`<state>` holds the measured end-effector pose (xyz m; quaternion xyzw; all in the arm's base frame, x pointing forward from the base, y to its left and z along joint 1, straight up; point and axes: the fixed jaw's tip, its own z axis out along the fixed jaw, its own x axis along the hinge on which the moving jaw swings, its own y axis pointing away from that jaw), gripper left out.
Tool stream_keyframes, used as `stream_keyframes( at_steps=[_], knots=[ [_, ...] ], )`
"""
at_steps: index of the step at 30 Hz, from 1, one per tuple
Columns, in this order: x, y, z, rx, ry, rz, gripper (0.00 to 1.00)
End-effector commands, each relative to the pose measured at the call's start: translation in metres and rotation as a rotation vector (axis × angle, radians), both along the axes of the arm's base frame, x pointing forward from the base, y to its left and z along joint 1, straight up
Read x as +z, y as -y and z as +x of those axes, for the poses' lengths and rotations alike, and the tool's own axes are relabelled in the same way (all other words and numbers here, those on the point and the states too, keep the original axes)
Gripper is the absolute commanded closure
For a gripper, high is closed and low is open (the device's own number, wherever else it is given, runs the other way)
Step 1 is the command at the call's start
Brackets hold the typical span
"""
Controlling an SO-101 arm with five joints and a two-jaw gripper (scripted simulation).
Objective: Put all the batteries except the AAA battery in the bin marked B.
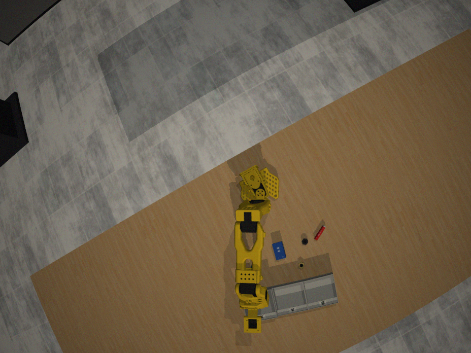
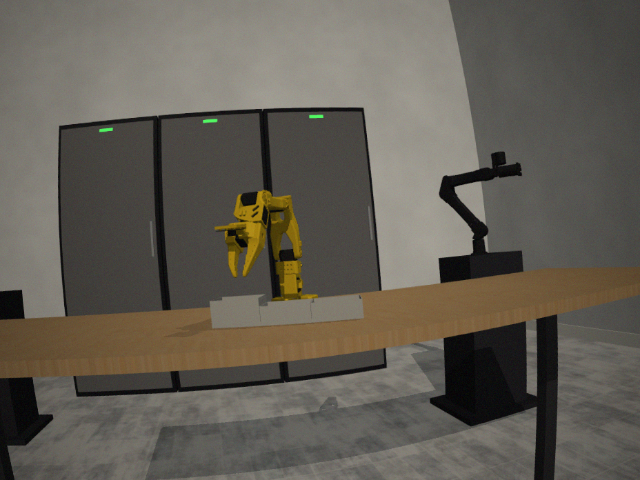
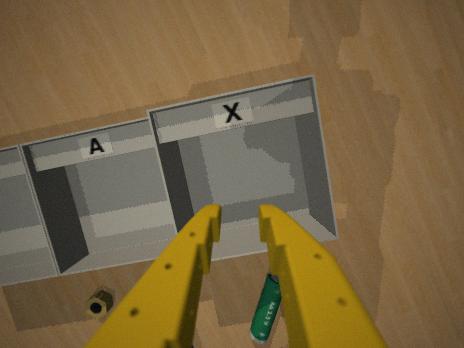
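Gaping bins X, A, seemingly hollow.

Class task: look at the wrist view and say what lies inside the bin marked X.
Nothing shows inside the bin marked X: only its bare grey floor and walls. The gripper hangs open and holding nothing, and its fingers cover a small strip at the near wall.

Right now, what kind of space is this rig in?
Likely a lab or industrial test cell: a long wooden bench, three tall grey cabinets with green indicator lights, and a second black arm on a pedestal.
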<state>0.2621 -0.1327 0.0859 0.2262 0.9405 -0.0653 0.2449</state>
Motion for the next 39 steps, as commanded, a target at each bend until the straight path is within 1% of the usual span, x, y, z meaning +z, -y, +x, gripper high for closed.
stream_keyframes(
  at_steps=[1, 7, 9, 13, 16, 26, 27, 39],
  knots=[
    [0.018, -0.015, 0.012, 0.055, 0.084, -0.035, 0.93],
    [0.013, -0.043, 0.020, 0.153, 0.086, -0.031, 0.93],
    [0.013, -0.043, 0.020, 0.153, 0.086, -0.031, 0.93],
    [0.010, -0.058, 0.023, 0.202, 0.086, -0.029, 0.93],
    [0.009, -0.064, 0.023, 0.223, 0.087, -0.028, 0.93],
    [0.009, -0.066, 0.024, 0.232, 0.087, -0.028, 0.93],
    [0.008, -0.073, 0.025, 0.256, 0.083, -0.026, 0.93],
    [0.008, -0.073, 0.025, 0.256, 0.083, -0.026, 0.93]
  ],
)
